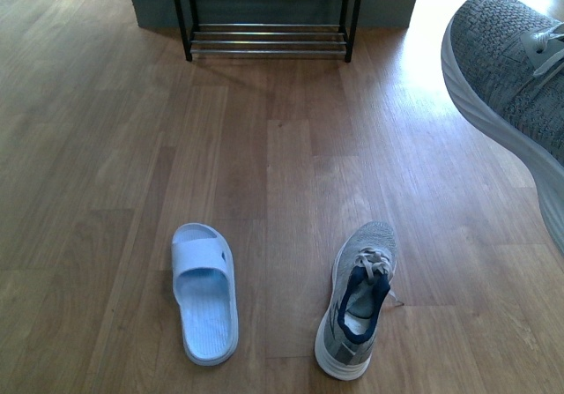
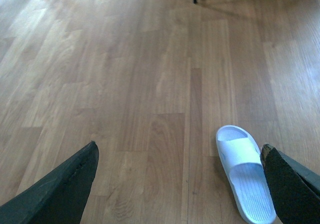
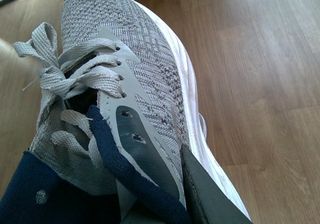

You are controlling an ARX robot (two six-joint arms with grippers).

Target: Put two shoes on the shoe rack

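Grip: right fingers point(image 3: 212, 196) are pinching the held sneaker point(image 3: 145, 68) at its collar. One dark finger lies flat on the outer side; the other I can't see, and I judge it's inside the navy lining.
Load: that sneaker is up off the floor point(image 1: 264, 174), toe pointing ahead toward the shoe rack point(image 1: 267, 15) and well apart from it.
Left side: left fingers point(image 2: 65, 184) are spread wide and empty, hovering near the pale blue slide point(image 2: 245, 171).
Waiting: second sneaker point(image 1: 357, 301) sits on the floor beside that slide.
Plan: I'd carry it forward level, line the sole across the chrome bars, settle it, then release.
Risk: with a collar-only pinch, the toe may droop and catch a bar.
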